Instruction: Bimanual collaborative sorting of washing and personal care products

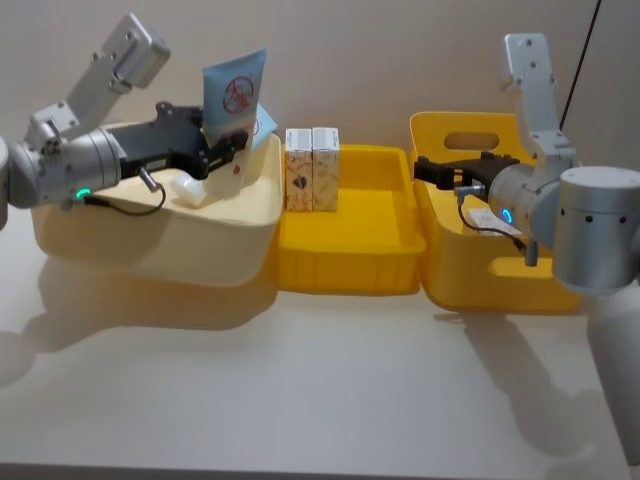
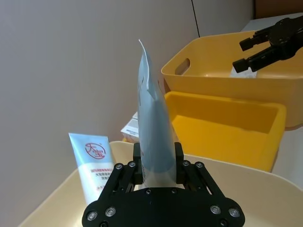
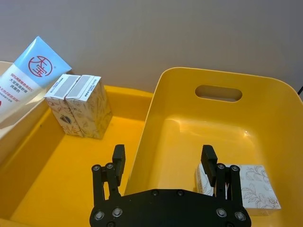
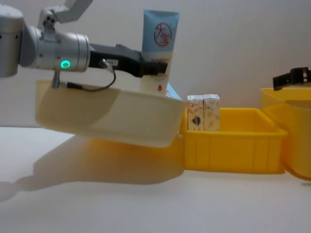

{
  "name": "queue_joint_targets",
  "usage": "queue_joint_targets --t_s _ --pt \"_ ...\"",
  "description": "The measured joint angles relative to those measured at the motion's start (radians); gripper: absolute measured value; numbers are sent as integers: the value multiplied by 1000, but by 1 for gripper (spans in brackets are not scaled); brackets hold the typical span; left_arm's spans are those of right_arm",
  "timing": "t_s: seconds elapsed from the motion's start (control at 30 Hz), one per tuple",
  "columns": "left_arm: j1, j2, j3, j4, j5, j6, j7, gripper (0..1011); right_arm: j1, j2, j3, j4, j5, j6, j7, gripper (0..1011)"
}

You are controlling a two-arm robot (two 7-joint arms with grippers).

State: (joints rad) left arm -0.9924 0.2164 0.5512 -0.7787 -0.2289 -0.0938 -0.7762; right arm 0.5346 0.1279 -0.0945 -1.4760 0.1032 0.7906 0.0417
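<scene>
left gripper [image 1: 232, 140]: upper left of the head view, over the cream bin [image 1: 150, 240]. You have it clamped on the lower part of the held tube [image 1: 235, 88], gripped across the flat faces where the pads get the most contact.
held tube: upright, flat end up, red logo toward the head camera. Its lower end hangs over the cream bin; I cannot tell whether it touches anything.
second tube [image 2: 94, 163]: leaning on the cream bin's far wall, just behind the held tube. In my judgement this marks the bin as the tube station.
two cartons [image 1: 312, 168]: upright and touching each other at the back left corner of the yellow tray [image 1: 345, 270], centre of the head view. They are within reach of either arm.
right gripper [image 3: 163, 163]: right of the head view, above the tall yellow bin [image 1: 470, 280]. Its fingers are spread wide and hold nothing.
lone carton [image 3: 251, 187]: lying on the tall yellow bin's floor, just beside one finger. It suggests cartons belong here.
step in hand: judged, tubes go left and cartons go right, with two cartons not yet sorted.
risk: when you open the left gripper, the tube may topple against the second tube.
</scene>
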Motion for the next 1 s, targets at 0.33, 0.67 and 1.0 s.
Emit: queue_joint_targets --t_s 0.33,0.67,1.0 --pt "66 29 -11 -65 -41 65 -2 352 0 0 0 0 0 0 0 1001" --pt "100 66 -14 -179 -64 115 -10 352 0 0 0 0 0 0 0 1001" --pt "93 81 -6 -261 -79 118 -41 353 0 0 0 0 0 0 0 1001"
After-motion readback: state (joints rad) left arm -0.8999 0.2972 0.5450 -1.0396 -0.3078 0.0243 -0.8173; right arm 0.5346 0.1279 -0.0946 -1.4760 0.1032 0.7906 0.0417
